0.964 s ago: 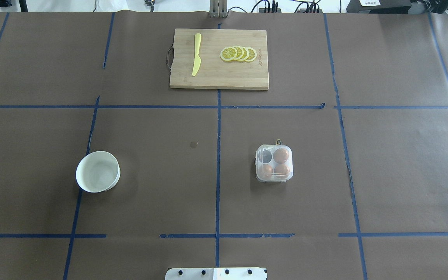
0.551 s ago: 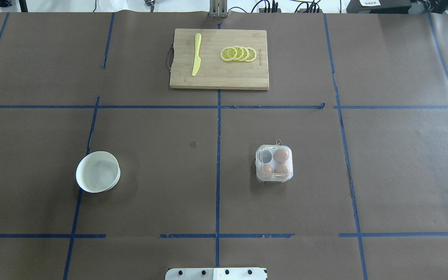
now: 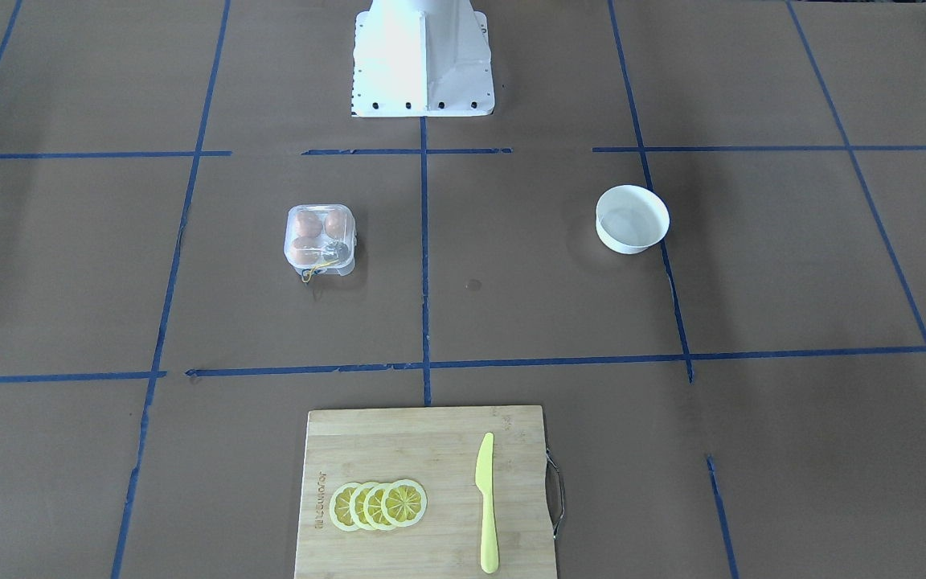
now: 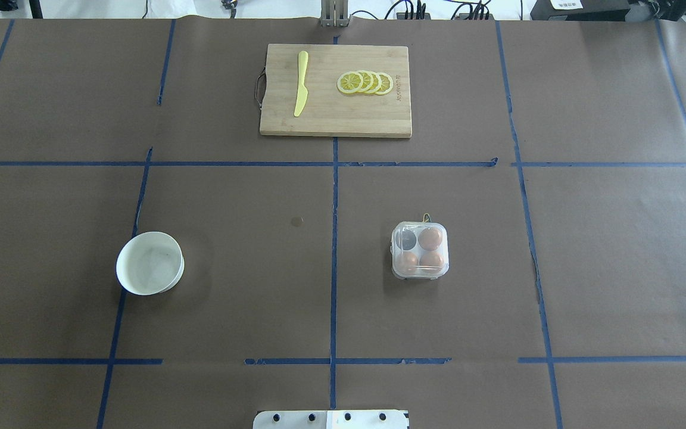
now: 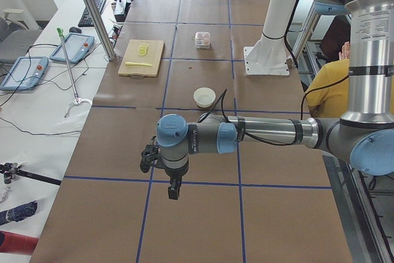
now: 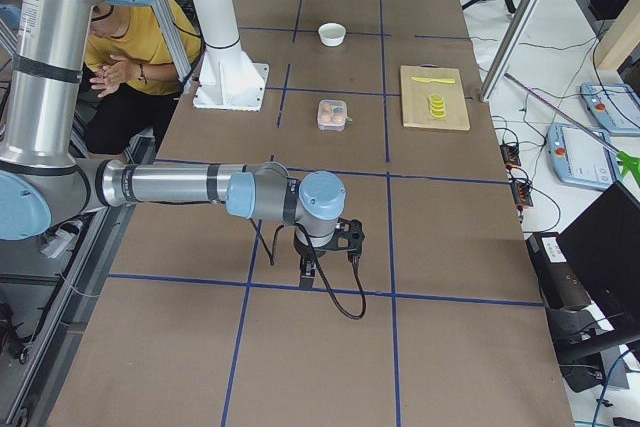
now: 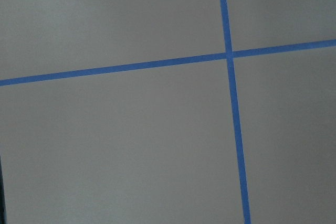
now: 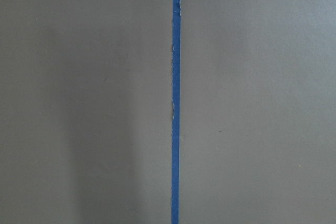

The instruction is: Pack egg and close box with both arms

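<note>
The box, a clear four-cup carton, stands right of the table's middle with its lid down; it also shows in the front view. Three orange-brown eggs show through it, such as one egg; the far left cup is empty. Both arms are outside the overhead and front views. The left gripper hangs over bare table far out at the robot's left end. The right gripper hangs over bare table at the right end. I cannot tell whether either is open or shut. Both wrist views show only brown paper and blue tape.
An empty white bowl sits on the left half. A wooden cutting board at the far edge carries a yellow knife and lemon slices. A person in yellow sits behind the white pedestal.
</note>
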### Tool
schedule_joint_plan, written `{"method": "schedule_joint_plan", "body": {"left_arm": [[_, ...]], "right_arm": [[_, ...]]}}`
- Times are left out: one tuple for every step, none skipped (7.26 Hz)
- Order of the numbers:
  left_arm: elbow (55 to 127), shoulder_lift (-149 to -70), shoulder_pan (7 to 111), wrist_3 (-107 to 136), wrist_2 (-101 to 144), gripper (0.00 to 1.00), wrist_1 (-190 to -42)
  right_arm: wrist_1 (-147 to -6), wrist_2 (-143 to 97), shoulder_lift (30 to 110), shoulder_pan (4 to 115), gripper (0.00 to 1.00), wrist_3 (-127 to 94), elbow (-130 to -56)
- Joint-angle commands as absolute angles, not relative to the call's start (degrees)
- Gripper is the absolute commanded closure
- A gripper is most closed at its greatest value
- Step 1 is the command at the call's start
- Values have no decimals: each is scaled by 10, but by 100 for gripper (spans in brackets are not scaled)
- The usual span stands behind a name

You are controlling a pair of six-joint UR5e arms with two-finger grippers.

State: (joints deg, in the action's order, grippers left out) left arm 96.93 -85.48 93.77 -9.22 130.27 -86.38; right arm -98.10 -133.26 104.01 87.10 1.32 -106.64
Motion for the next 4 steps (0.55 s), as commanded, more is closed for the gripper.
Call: {"method": "schedule_joint_plan", "body": {"left_arm": [[971,-854,937,-92,1303,0,-871],[972,-855,937,-92,1303,0,-872],[972,-855,937,-93,1303,0,-872],[972,-855,937,-92,1303,0,-872]], "right_arm": [[-981,-1325,1038,871,0,13,-1067],[-981,-1325,1038,871,0,13,-1067],[-976,-1325,1038,870,0,13,-1067],[-959,-1325,1038,870,0,12,-1063]]}}
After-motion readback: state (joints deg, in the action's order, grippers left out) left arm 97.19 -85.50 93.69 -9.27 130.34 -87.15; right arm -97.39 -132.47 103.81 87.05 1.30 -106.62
